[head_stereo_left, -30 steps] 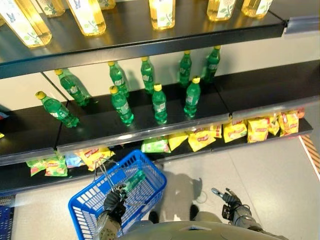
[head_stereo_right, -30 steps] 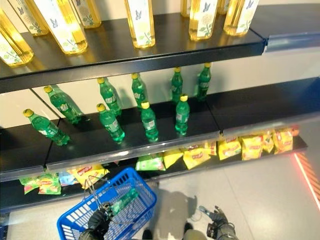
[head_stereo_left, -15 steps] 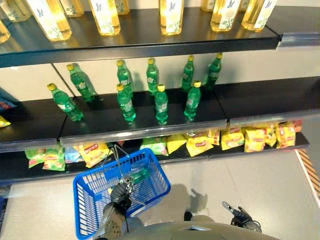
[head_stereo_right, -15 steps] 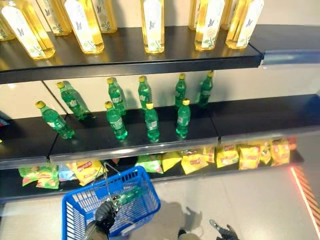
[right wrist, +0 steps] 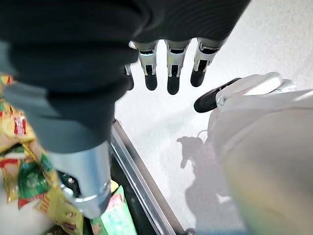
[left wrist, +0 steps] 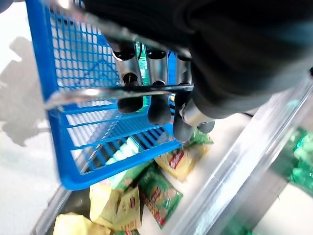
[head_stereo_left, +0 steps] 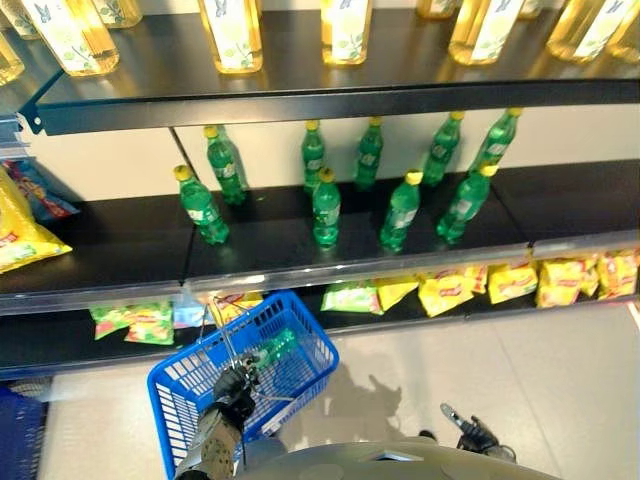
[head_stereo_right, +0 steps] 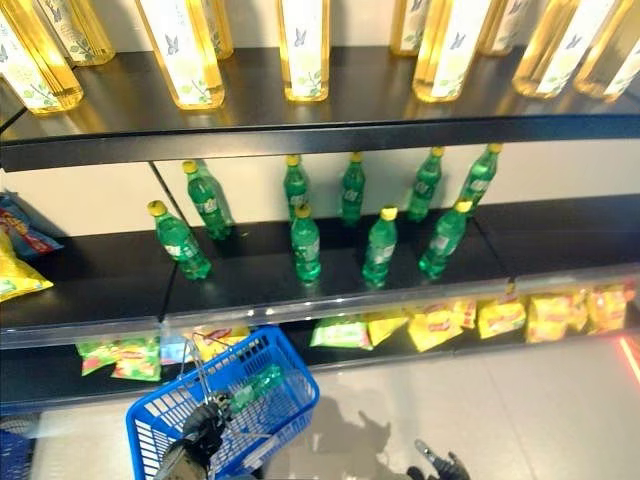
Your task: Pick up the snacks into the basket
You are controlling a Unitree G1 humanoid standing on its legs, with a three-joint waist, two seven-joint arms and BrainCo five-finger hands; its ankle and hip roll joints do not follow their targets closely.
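Note:
A blue plastic basket (head_stereo_left: 180, 380) hangs from its wire handle (left wrist: 98, 91), and my left hand (head_stereo_left: 232, 388) is shut on that handle, fingers (left wrist: 157, 107) curled over it. A green bottle (head_stereo_left: 268, 352) lies inside the basket. Snack bags line the bottom shelf just past it: yellow ones (head_stereo_left: 445, 292), a green one (head_stereo_left: 350, 297), green ones (head_stereo_left: 135, 322) at the left, and a yellow-red one (head_stereo_left: 232, 303) behind the basket's rim. My right hand (head_stereo_left: 472, 433) hangs low at the right over the floor, its fingers (right wrist: 171, 73) straight and holding nothing.
The middle shelf (head_stereo_left: 120, 240) carries several green bottles (head_stereo_left: 326, 208). Tall yellow bottles (head_stereo_left: 232, 35) stand on the top shelf. More yellow snack bags (head_stereo_left: 20, 240) lie at the far left of the middle shelf. Pale floor (head_stereo_left: 560, 380) spreads out at the right.
The whole picture has slid to the right, so the camera has turned left. My left hand still holds the basket's handle. My right hand stays low at the bottom right.

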